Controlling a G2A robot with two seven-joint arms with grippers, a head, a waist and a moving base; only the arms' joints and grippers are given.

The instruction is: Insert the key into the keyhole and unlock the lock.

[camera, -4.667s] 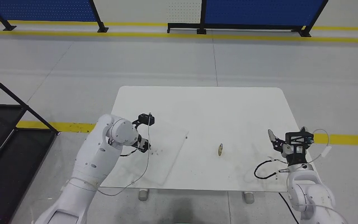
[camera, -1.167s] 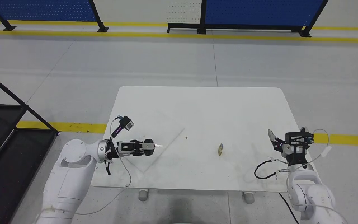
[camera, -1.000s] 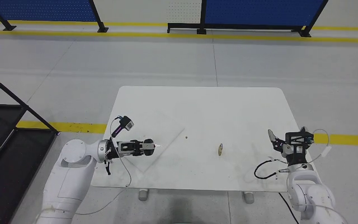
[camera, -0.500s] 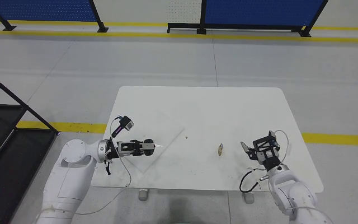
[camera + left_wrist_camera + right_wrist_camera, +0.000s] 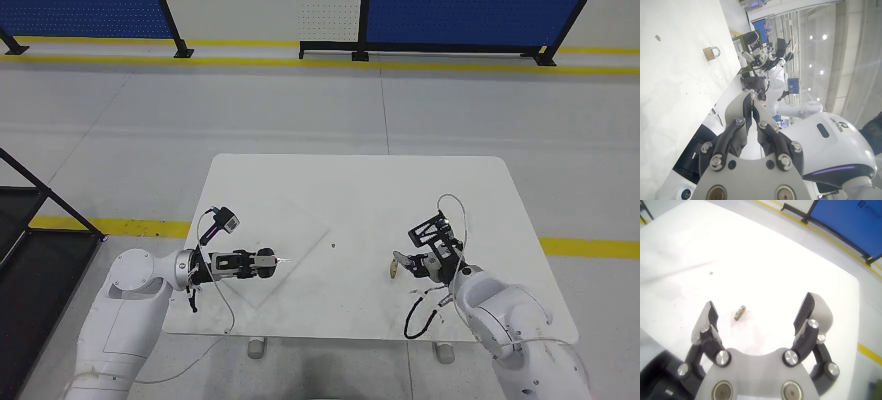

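1. Left gripper (image 5: 752, 102). I read its fingers as clenched on the key (image 5: 752, 95). The thin blade projects past the fingertips and points across the table (image 5: 400, 190). My judgement: the flat head is pinched so that the blade stays free to enter the keyhole.

2. Ahead of the left fingertips. A small dark speck (image 5: 657, 37) lies on the table surface, well apart from them. It has no part in the task.

3. Beyond the speck, farther from the left fingertips. The lock (image 5: 710, 53), a brass body with a silver shackle, sits on the table. It appears to stand on a narrow side. No finger touches it. I cannot see the keyhole.

4. Right gripper (image 5: 761, 308). Its fingers are released and spread wide, with both pads (image 5: 802, 309) bare. The lock lies just ahead of the gap between them, nearer to one finger than the other. My judgement: the spread is set to close on the body and steady it for insertion.

5. Count: one key, one lock, one speck, two grippers, one table.
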